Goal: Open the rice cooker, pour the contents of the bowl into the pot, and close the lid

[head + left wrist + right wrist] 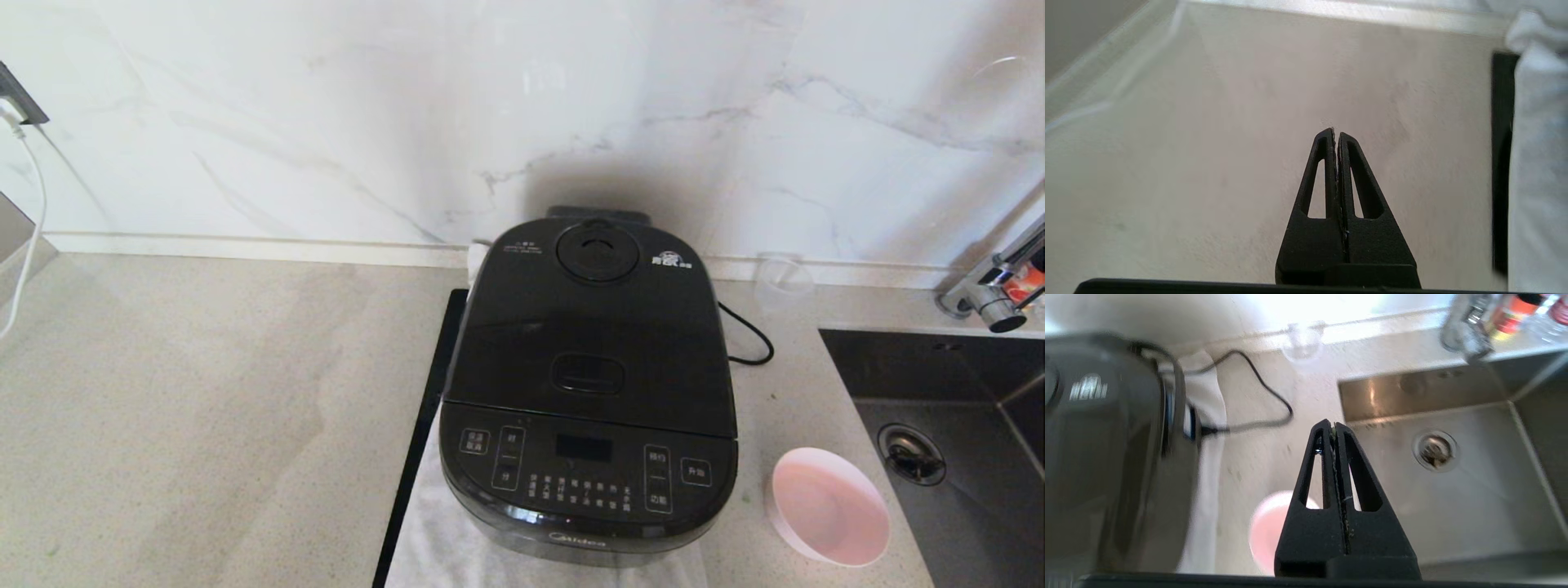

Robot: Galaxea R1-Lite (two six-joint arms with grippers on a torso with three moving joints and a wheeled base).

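With lid point(592, 327) down, rice cooker point(588, 392) beside empty bowl point(829, 506), counter point(204, 408)

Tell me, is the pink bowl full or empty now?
Empty. The bowl stands upright on the counter right of the rice cooker, and its pink inside shows no green bits.

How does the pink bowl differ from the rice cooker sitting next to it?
The bowl is small, shallow and pale pink; the rice cooker is large, glossy and black. The bowl is open on top and looks empty, while the rice cooker has its lid closed. The rice cooker sits on a white cloth, the bowl on bare counter. Both stand upright.
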